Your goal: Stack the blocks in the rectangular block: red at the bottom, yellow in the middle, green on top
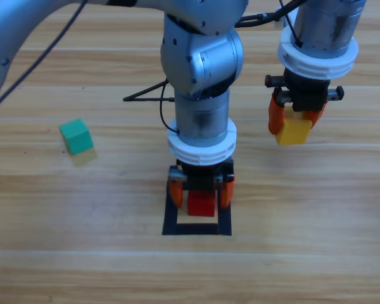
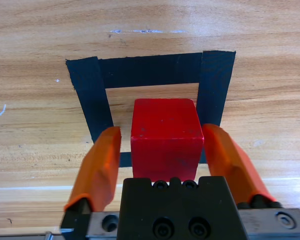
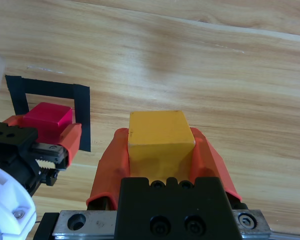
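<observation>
High view: wooden table (image 1: pixel 316 253).

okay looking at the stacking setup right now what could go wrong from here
The left gripper stands open around the red cube in the tape square; pulling away could nudge it. The right gripper brings the yellow cube nearby, so the arms might collide. An off-centre placement could topple.

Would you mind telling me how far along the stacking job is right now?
Just begun: the red cube sits inside the tape square, with the left gripper open around it, its jaws clear of the cube's sides. In hand: the right gripper holds the yellow cube above the table, off to the square's side. Left: yellow goes onto red, then the green cube, which lies alone on the table.
</observation>
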Available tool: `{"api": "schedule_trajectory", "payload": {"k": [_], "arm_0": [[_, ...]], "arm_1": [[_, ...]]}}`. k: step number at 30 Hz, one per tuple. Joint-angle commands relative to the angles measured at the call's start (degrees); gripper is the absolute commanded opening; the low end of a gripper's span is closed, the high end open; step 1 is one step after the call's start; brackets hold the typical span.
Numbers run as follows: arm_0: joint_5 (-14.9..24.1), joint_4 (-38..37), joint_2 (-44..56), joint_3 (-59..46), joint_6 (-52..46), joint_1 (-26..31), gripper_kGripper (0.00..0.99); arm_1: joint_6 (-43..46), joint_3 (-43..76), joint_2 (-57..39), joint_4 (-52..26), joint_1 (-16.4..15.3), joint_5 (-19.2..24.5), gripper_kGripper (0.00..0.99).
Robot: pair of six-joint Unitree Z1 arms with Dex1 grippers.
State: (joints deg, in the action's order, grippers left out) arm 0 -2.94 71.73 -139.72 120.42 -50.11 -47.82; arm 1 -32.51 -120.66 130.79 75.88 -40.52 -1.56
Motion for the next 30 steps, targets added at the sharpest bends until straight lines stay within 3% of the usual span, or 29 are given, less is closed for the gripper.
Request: {"api": "schedule_trajectory", "payload": {"k": [1, 24, 30], "arm_0": [[0.75, 0.17, -2.84, 0.61, -0.34, -1.76, 0.990], [0.66, 4.21, 6.22, 3.51, 2.30, -0.35, 0.990], [0.75, 4.21, 8.41, -0.62, 2.74, 1.06, 0.990]], "arm_1": [[0.70, 0.51, 3.94, 0.85, 0.79, 0.33, 0.000], [-2.03, 1.83, -0.54, 0.94, 0.61, 1.74, 0.000], [-4.84, 1.48, -1.59, 1.02, -2.81, 1.65, 0.000]]}}
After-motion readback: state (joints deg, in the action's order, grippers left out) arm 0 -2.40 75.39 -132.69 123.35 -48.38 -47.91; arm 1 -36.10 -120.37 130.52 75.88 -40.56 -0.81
